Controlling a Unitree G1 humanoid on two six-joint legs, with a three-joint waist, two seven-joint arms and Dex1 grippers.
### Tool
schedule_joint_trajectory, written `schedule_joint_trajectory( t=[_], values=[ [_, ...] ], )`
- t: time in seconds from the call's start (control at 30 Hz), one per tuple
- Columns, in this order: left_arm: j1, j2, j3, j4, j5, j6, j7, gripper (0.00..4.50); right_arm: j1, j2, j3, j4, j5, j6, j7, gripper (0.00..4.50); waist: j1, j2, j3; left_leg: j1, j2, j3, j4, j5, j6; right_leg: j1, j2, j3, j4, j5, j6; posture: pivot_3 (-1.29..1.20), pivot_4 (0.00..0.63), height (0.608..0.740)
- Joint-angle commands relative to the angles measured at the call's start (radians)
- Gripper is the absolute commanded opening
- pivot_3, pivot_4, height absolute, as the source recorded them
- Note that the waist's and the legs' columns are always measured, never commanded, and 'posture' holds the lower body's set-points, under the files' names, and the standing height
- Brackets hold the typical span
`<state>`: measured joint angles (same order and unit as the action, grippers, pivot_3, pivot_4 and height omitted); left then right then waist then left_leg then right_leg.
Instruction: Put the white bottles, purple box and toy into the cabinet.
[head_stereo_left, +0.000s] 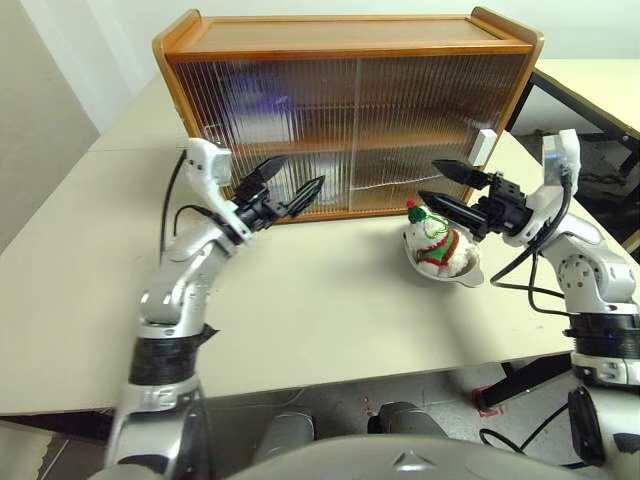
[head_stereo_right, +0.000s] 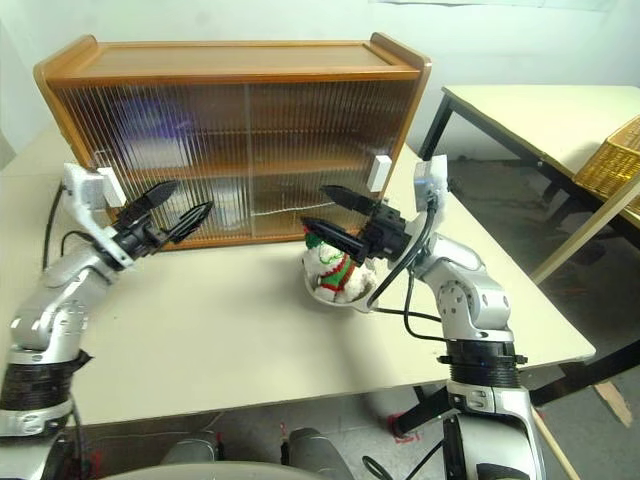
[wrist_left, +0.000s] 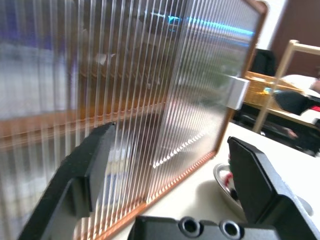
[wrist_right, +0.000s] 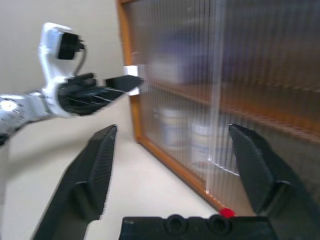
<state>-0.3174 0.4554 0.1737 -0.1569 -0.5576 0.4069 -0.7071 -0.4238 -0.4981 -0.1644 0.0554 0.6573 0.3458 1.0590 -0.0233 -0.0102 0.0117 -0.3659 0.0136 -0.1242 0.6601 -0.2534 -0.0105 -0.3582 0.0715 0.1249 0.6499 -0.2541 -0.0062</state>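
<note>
The brown cabinet (head_stereo_left: 350, 50) stands at the back of the table with both ribbed doors shut. Through the left door I make out the two white bottles (wrist_right: 172, 127) on the lower shelf and a purple blur, the purple box (head_stereo_left: 262, 100), on the upper shelf. The toy (head_stereo_left: 437, 243), white plush with a green hat and striped scarf, sits in a silver bowl (head_stereo_left: 470, 275) in front of the right door. My left gripper (head_stereo_left: 303, 171) is open and empty before the left door. Just above the toy hovers my right gripper (head_stereo_left: 428, 180), open and holding nothing.
White handles sit at the cabinet's right edge (head_stereo_left: 485, 147) and left edge (wrist_right: 131, 72). Another table (head_stereo_right: 540, 110) and a wicker basket (head_stereo_right: 615, 160) stand off to the right. Bare tabletop (head_stereo_left: 320, 300) lies between my arms.
</note>
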Motion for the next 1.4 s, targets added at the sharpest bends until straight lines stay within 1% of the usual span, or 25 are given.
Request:
schedule_joint_trajectory(
  t=[0.03, 0.17, 0.3, 0.5, 0.73, 0.8, 0.93, 1.13, 1.4],
  values=[
    [0.015, 0.069, 0.038, 0.014, -0.062, 0.029, -0.106, 4.50, 0.005, -0.019, -0.034, 0.022, -0.021, -0.022, -0.026, 3.08, -0.001, 0.000, 0.000, 0.000, 0.000, 0.000, 0.000, 0.000, 0.000, 0.000, 0.000, 0.000, 0.000, 0.000, 0.000, -0.08, 0.000, 0.740],
    [0.037, 0.142, 0.061, 0.029, -0.092, 0.038, -0.194, 4.50, 0.009, -0.036, -0.057, 0.076, -0.075, -0.099, -0.063, 1.58, -0.002, 0.000, 0.000, -0.001, 0.003, -0.008, 0.000, 0.000, 0.000, 0.000, -0.002, 0.005, 0.000, -0.001, -0.001, -0.08, 0.000, 0.740],
    [0.055, 0.172, 0.071, 0.039, -0.092, 0.029, -0.223, 4.50, -0.006, -0.054, -0.071, 0.171, -0.124, -0.175, -0.079, 0.04, -0.007, 0.001, -0.001, -0.003, 0.010, -0.008, 0.000, -0.001, -0.001, -0.004, -0.003, 0.005, 0.000, 0.000, -0.002, -0.08, 0.000, 0.740],
    [0.097, 0.176, 0.077, 0.024, -0.084, 0.005, -0.255, 4.50, -0.065, -0.088, -0.074, 0.352, -0.190, -0.276, -0.089, 0.04, -0.014, 0.004, -0.001, -0.008, 0.015, -0.007, -0.002, -0.001, -0.001, -0.011, 0.001, 0.002, 0.000, 0.002, -0.006, -0.07, 0.000, 0.740],
    [0.132, 0.164, 0.085, -0.010, -0.096, 0.005, -0.250, 4.50, -0.213, -0.097, -0.064, 0.631, -0.285, -0.421, -0.134, 0.04, -0.015, 0.007, -0.001, -0.008, 0.019, -0.007, -0.002, -0.001, -0.001, -0.011, 0.002, 0.002, 0.000, 0.003, -0.004, -0.04, 0.000, 0.740],
    [0.135, 0.156, 0.094, -0.019, -0.105, 0.003, -0.245, 4.50, -0.253, -0.096, -0.060, 0.709, -0.311, -0.457, -0.152, 0.04, -0.014, 0.007, -0.001, -0.008, 0.025, -0.007, -0.002, -0.001, 0.000, -0.011, 0.002, 0.002, 0.000, 0.003, -0.004, -0.04, 0.000, 0.740],
    [0.142, 0.153, 0.096, -0.028, -0.107, -0.013, -0.247, 4.50, -0.309, -0.089, -0.060, 0.816, -0.341, -0.513, -0.169, 0.04, -0.008, 0.007, -0.001, -0.007, 0.026, -0.006, -0.002, -0.001, 0.000, -0.011, 0.002, 0.002, 0.000, 0.004, -0.005, -0.03, 0.000, 0.740],
    [0.138, 0.142, 0.097, -0.032, -0.116, -0.040, -0.249, 4.50, -0.359, -0.082, -0.060, 0.911, -0.365, -0.558, -0.178, 0.04, -0.006, 0.008, -0.001, -0.007, 0.027, -0.006, -0.002, -0.001, 0.000, -0.011, 0.002, 0.001, 0.000, 0.006, -0.007, -0.02, 0.000, 0.740],
    [0.115, 0.119, 0.107, -0.022, -0.127, -0.111, -0.265, 4.50, -0.371, -0.070, -0.063, 0.951, -0.380, -0.579, -0.192, 0.04, -0.006, 0.008, -0.001, -0.007, 0.027, -0.006, -0.002, -0.001, 0.000, -0.011, 0.002, 0.001, 0.000, 0.006, -0.007, -0.03, 0.000, 0.740]
  ],
)
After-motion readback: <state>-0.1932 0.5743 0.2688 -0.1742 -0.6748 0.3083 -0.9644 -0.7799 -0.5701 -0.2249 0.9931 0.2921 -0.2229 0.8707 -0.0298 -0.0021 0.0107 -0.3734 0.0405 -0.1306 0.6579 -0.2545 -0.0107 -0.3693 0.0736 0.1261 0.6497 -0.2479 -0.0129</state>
